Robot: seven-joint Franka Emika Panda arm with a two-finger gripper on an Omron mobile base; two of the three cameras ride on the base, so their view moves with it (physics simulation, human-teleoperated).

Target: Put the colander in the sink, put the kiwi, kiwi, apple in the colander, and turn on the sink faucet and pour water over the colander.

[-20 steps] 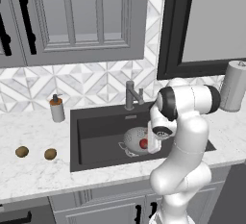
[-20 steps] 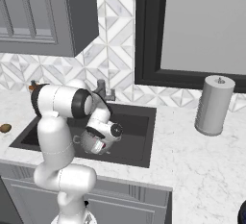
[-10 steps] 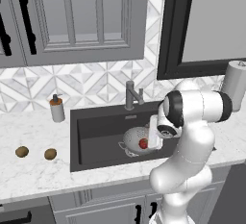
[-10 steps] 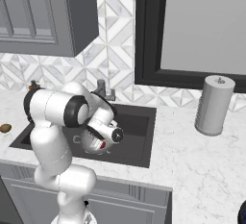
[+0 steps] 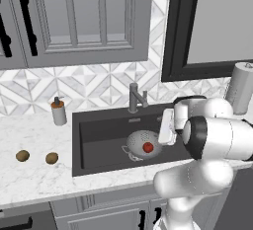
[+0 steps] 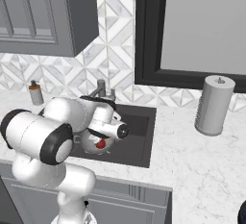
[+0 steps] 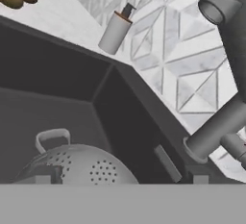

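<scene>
One colander (image 5: 141, 144) sits in the sink (image 5: 101, 137), right of centre, holding one apple (image 5: 147, 147). Two kiwis (image 5: 22, 156) (image 5: 52, 158) lie side by side on the counter (image 5: 34, 182) left of the sink, apart from each other. One faucet (image 5: 134, 97) stands at the sink's back edge, its spout angled rightward; no water runs. One soap dispenser (image 5: 59, 111) stands at the sink's back left corner. One paper towel roll (image 6: 214, 105) stands on the counter right of the sink. The gripper (image 5: 166, 127) hangs over the sink beside the colander, jaws spread and empty. The arm (image 6: 57, 129) partly hides the colander in the right base view. No legible writing.
</scene>
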